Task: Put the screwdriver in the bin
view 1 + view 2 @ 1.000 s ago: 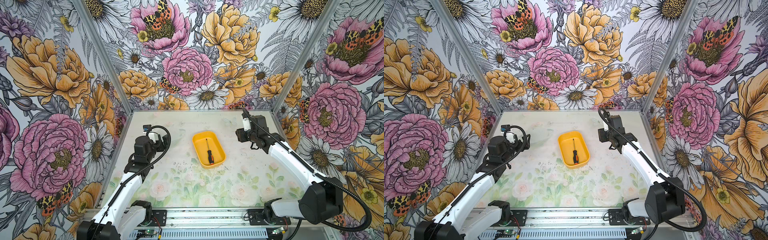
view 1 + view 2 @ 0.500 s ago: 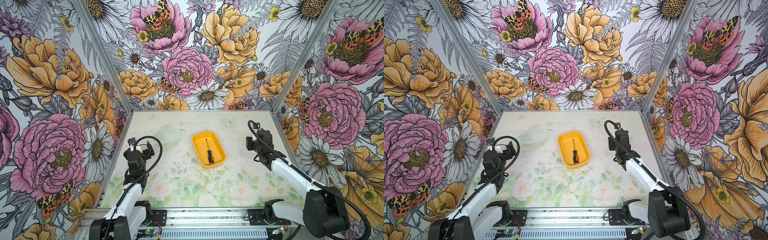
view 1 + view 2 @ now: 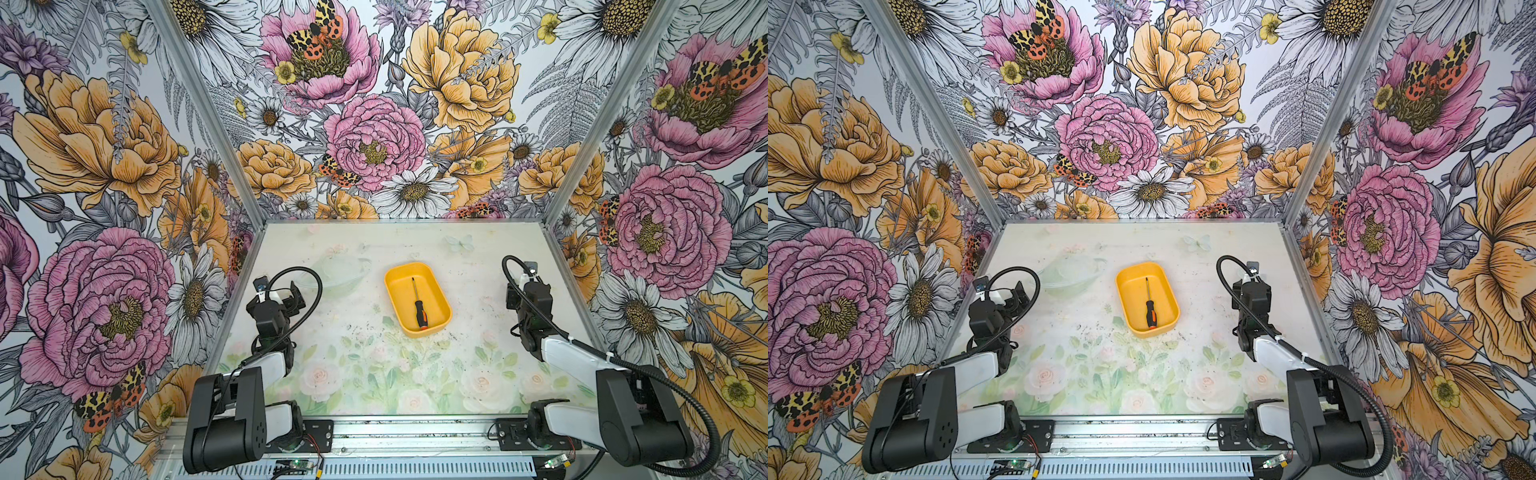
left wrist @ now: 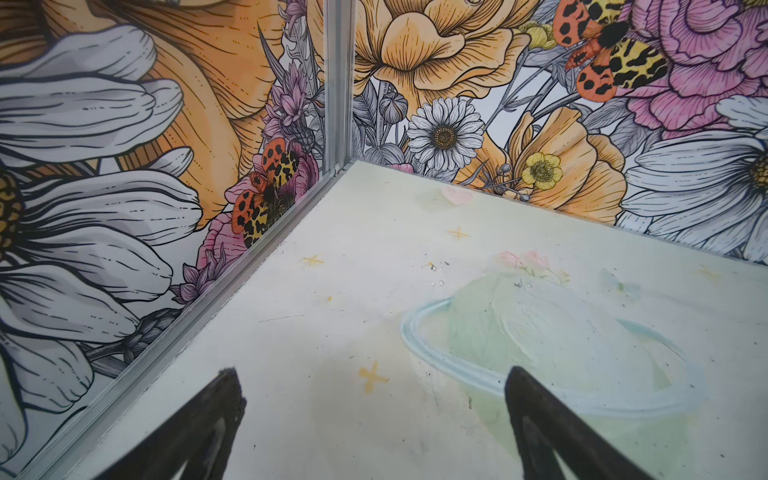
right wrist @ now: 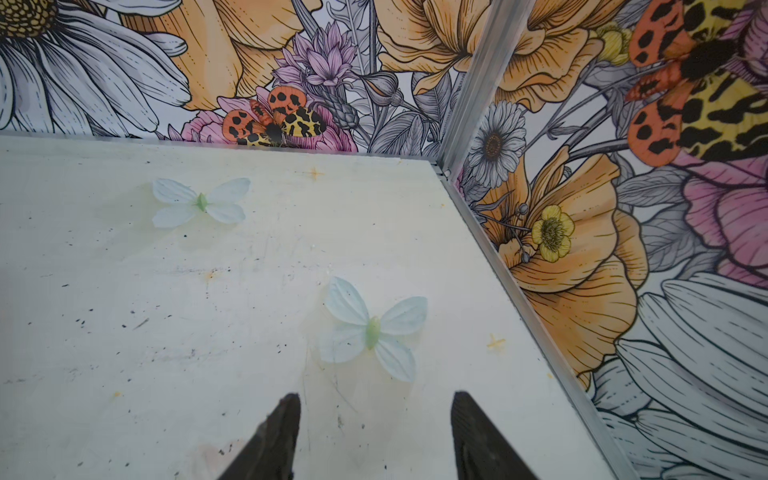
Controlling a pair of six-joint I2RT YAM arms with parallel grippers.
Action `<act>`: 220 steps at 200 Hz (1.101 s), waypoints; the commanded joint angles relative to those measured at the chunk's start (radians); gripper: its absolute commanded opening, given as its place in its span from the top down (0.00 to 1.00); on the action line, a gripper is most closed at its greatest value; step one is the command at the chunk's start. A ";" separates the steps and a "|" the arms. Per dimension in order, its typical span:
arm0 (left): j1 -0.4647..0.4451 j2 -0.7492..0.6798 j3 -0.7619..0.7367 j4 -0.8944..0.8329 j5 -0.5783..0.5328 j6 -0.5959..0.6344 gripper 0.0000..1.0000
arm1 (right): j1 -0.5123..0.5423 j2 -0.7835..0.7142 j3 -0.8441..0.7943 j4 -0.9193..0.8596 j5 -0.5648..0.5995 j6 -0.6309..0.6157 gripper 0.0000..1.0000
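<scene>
Screwdriver (image 3: 419, 305) lies flat inside bin (image 3: 394, 286), mid-frame in both top views. Left gripper (image 4: 370, 374) well apart at left, right gripper (image 5: 376, 399) well apart at right; both parted, holding nothing, above table (image 3: 374, 374).

The bin (image 3: 399, 286) is ringed by bare table (image 3: 365, 365); the left arm (image 3: 272, 320) and right arm (image 3: 536, 320) are seen well apart from it, one on each side.

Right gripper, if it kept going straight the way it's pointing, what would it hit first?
Likely the bare table near the printed butterfly, since the open right gripper seems angled down toward it; otherwise the back wall beyond. No object lies ahead, though depth is unclear.
</scene>
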 commanded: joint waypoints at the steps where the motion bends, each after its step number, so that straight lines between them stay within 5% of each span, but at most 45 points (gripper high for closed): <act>1: 0.008 0.005 0.028 0.054 0.058 0.008 0.01 | -0.017 0.053 -0.059 0.277 -0.001 0.024 0.40; 74: 0.013 0.043 0.082 -0.005 0.358 0.090 0.01 | -0.063 0.249 -0.072 0.498 -0.111 0.074 0.41; 220: 0.013 0.086 0.031 0.182 0.388 0.013 0.01 | -0.061 0.252 -0.065 0.482 -0.116 0.070 0.40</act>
